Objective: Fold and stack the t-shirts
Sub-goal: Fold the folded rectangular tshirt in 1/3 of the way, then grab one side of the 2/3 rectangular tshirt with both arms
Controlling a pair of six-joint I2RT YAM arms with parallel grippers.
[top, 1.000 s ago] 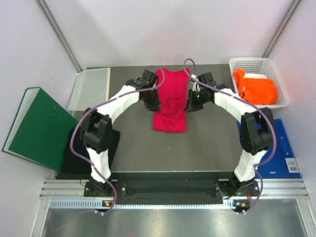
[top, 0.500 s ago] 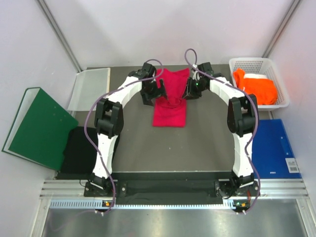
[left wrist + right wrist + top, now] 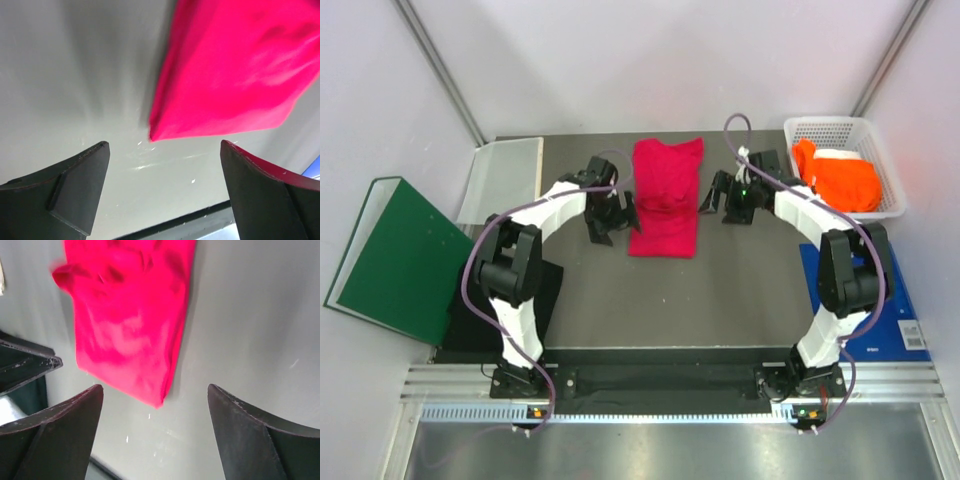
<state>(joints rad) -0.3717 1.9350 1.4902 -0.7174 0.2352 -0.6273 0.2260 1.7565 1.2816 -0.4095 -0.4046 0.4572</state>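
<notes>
Crimson-pink t-shirt [image 3: 666,197] lying flat, left pincer [image 3: 616,222] and right pincer [image 3: 717,208] apart beside it, board label [image 3: 912,333] illegible

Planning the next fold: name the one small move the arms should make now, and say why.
Probably shift the left gripper and right gripper, both open, to the near corners of the crimson-pink cloth t-shirt and pinch them: it lies free as a long strip between them, not yet folded short.

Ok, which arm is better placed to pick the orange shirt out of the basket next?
Right, probably. The right claw, open, sits between the pink shirt and the white basket holding the orange shirt; the left claw, also open, is beyond the pink shirt, farther away.
</notes>
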